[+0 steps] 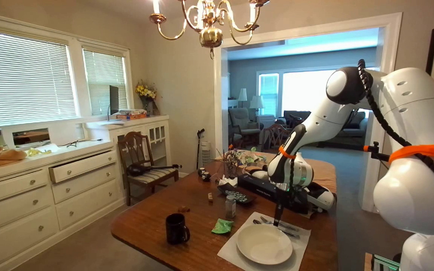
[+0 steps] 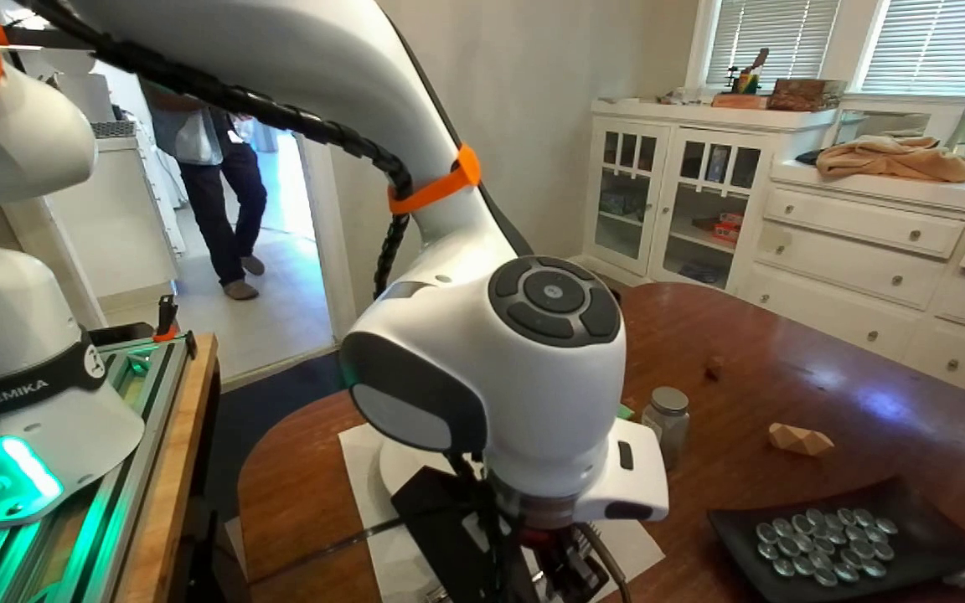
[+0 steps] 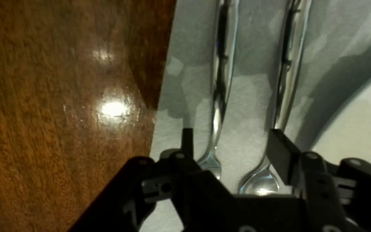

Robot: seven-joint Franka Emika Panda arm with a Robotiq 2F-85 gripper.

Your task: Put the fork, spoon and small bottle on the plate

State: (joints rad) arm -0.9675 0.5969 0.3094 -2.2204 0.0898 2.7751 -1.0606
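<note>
The fork (image 3: 221, 80) and the spoon (image 3: 290, 71) lie side by side on the white placemat, left of the white plate (image 3: 369, 129) in the wrist view. In an exterior view the fork (image 1: 289, 226), spoon (image 1: 293, 235) and plate (image 1: 265, 244) also show. My gripper (image 3: 230, 141) is open, pointing down close above the utensils. The fork's neck shows between the fingers; the right finger overlaps the spoon's neck. Both heads are partly hidden by the gripper. The small bottle (image 1: 230, 207), clear with a grey lid, stands upright on the table; it also shows in an exterior view (image 2: 668, 423).
A black mug (image 1: 175, 229) and a green packet (image 1: 222, 226) stand near the placemat (image 1: 303, 248). A black tray (image 2: 943, 536) of glass beads and a wooden block (image 2: 799, 439) lie beyond the bottle. A long black box (image 1: 258, 188) lies behind the gripper.
</note>
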